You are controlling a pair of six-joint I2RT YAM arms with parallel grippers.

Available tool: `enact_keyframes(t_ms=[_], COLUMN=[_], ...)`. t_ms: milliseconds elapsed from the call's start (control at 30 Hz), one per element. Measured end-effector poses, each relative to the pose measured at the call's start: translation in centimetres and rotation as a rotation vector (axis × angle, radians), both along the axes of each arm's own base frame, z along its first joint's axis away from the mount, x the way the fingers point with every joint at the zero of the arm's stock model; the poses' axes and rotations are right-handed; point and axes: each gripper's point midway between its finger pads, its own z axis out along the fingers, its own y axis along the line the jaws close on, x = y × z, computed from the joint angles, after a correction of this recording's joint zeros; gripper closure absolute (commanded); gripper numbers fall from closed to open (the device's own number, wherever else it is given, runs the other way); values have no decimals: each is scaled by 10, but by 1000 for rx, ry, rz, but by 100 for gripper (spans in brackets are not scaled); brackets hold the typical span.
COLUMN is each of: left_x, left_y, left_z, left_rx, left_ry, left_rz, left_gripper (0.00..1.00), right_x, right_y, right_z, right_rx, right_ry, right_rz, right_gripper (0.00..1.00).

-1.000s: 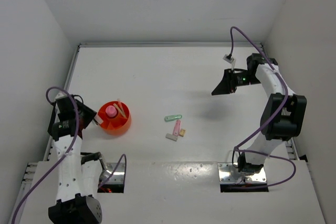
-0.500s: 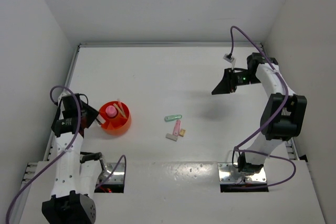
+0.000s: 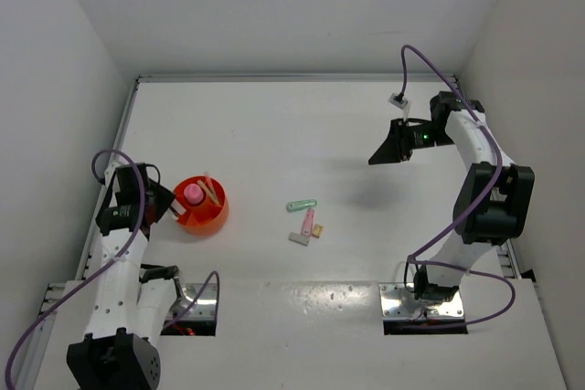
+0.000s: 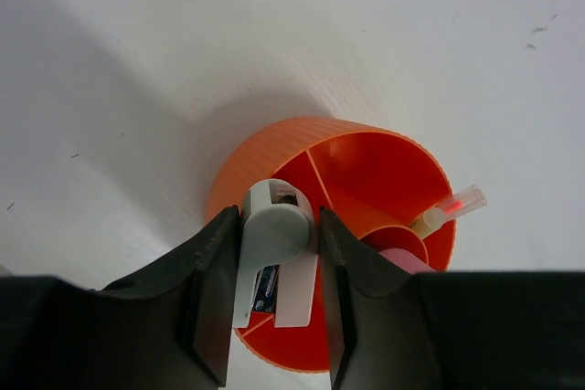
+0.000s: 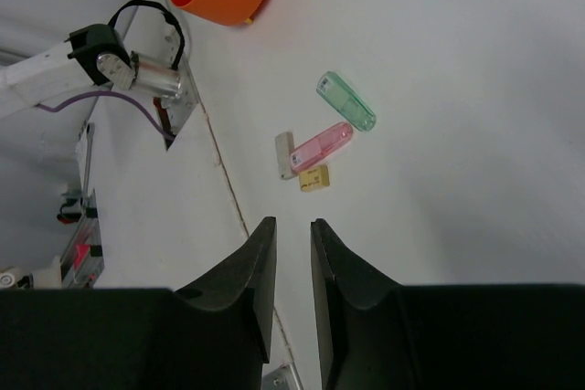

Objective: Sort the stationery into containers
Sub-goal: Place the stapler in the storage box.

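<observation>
The orange divided bowl (image 3: 216, 220) sits left of centre, with a pink-capped tube (image 3: 193, 193) and a thin pen (image 3: 210, 191) in it. My left gripper (image 3: 167, 209) hangs at the bowl's left rim. In the left wrist view that gripper (image 4: 279, 226) is shut on a grey-and-white stapler-like thing above the bowl's (image 4: 265, 148) near compartment. A mint-green marker (image 3: 302, 205), pink marker (image 3: 308, 222), white eraser (image 3: 298, 238) and yellow eraser (image 3: 316, 231) lie mid-table. My right gripper (image 3: 377, 160) hovers high at the right, its fingers a narrow slit apart and empty.
White walls enclose the table on the left, back and right. The right wrist view shows the mint-green marker (image 5: 346, 101), pink marker (image 5: 322, 145), white eraser (image 5: 285, 154) and yellow eraser (image 5: 313, 178) far below the right gripper (image 5: 292, 226). Metal base plates sit at the near edge.
The left arm's upper links have shifted slightly while its gripper stayed at the bowl's left rim. The right arm and the loose items have not moved.
</observation>
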Motion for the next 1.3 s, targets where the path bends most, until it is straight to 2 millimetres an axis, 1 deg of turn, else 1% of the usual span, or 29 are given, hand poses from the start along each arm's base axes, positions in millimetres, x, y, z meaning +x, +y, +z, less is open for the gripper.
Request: enact_keyframes(t_ms=[233,500,533,1067,1167,1300], left_x=[4,4,4,3,3,1], left_y=[-1,1,1,-4,-5,-4], left_z=[-3,-6,-7,-4,-3,-4], left_rx=[4,26,25,58,65,74], left_ry=[-5,1,1,-24,-27,-17], left_rz=[9,17,18,9,9,13], left_gripper=[100,100,100,100,96,94], right_x=[0,0,0,-3,-3,-2], right_y=[0,0,0,1,1,1], right_z=[0,-2,-2,-1,0,2], right_rx=[0,4,6,8,8,15], right_ry=[0,4,5,14,10,4], right_rz=[0,3,3,7,9,12], right_gripper=[78,78,77,77,77,77])
